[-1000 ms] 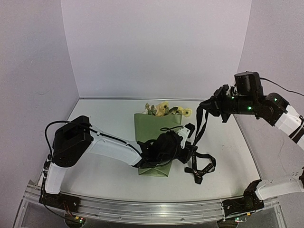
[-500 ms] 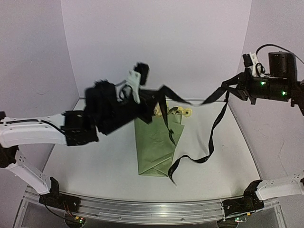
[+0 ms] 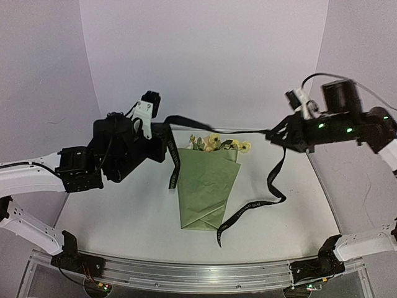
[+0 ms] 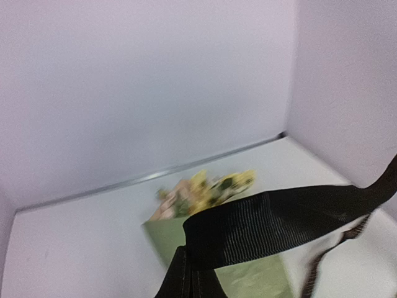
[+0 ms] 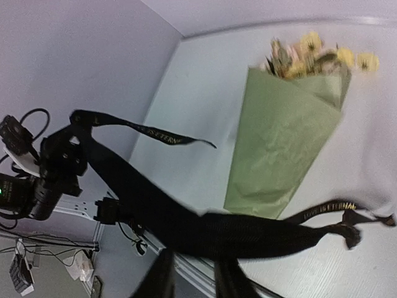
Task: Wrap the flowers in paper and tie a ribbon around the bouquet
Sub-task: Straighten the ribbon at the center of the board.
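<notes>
My left gripper (image 3: 162, 124) is clamped tight on the ribbon (image 3: 217, 131), which runs taut from it to the right gripper (image 3: 271, 133). In the right wrist view that gripper's fingers (image 5: 162, 276) stand somewhat apart with the black band lying across them; I cannot tell whether they pinch it. One ribbon tail hangs from the left gripper beside the paper's left edge. The other drops from the right gripper, curls, and trails onto the table near the paper's near right corner.

The bouquet (image 3: 205, 186) lies on the white table (image 3: 124, 211), flowers (image 3: 214, 143) at the far end and the olive paper (image 3: 201, 198) pointing near. Plain pale walls (image 3: 205, 56) enclose it.

The left arm (image 3: 37, 174) reaches in from the left, wrist raised. The right arm (image 3: 347, 124) is high at the right, pointing left.
</notes>
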You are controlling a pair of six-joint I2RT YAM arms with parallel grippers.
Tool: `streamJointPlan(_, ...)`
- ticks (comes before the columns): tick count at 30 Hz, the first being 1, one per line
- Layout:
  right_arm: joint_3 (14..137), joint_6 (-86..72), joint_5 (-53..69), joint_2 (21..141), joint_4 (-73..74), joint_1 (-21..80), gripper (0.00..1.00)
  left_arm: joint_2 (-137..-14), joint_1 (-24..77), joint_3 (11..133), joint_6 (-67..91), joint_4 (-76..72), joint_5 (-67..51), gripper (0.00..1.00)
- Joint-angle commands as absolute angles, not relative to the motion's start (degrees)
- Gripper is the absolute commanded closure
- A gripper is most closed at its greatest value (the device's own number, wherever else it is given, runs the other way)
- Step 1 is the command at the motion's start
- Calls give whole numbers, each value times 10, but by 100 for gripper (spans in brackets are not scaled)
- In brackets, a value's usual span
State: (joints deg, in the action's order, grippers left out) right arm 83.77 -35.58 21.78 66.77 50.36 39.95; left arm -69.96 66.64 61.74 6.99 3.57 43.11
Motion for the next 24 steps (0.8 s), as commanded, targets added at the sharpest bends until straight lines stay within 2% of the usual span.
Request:
streamJointPlan(1,708,-405,216,736,450,435,53,-630,570,521,334,209,509,100)
streamJointPlan(2,683,-414,197,741,450,437,47,-623,562,499,356,219,501,100)
streamJointPlan(4,637,-416,168,744,457,441,43,-623,554,481,385,249,490,100)
streamJointPlan(9,549,-448,85,757,461,472,41,-654,534,482,435,316,492,100)
streamJointPlan(13,531,-472,22,802,444,494,40,-659,507,485,466,343,492,100)
streamJointPlan(17,529,-471,-71,838,429,487,32,-655,490,477,465,323,487,100)
streamJointPlan(24,540,-498,-39,931,345,399,29,-653,483,481,460,325,492,100)
